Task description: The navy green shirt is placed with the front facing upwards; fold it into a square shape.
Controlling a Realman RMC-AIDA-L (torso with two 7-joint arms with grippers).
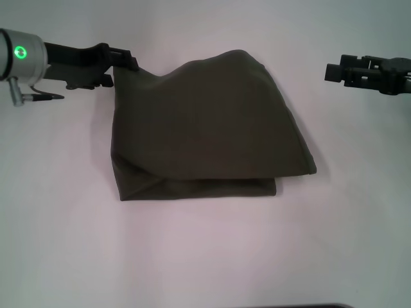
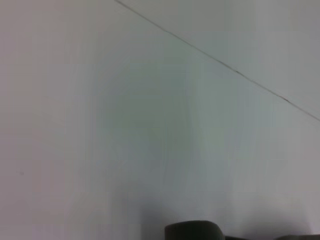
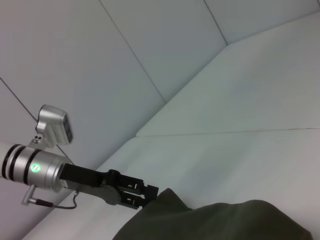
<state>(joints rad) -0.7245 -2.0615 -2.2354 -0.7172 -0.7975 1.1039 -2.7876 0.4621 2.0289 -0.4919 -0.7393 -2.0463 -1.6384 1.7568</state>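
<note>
Left gripper (image 1: 130, 64) is open at the far left corner of the navy green shirt (image 1: 212, 128). The shirt lies folded in layers at mid-table (image 1: 64, 244), plain side up. Right gripper (image 1: 331, 72) hangs apart at far right, released, gripping nothing.

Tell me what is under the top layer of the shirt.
Under the navy green shirt top layer, a lower fabric layer peeks out along the near edge; the rest is covered. The left gripper is open at its corner.

Left hand (image 1: 130, 63) just above the table, open; right hand (image 1: 329, 71) raised at right
</note>
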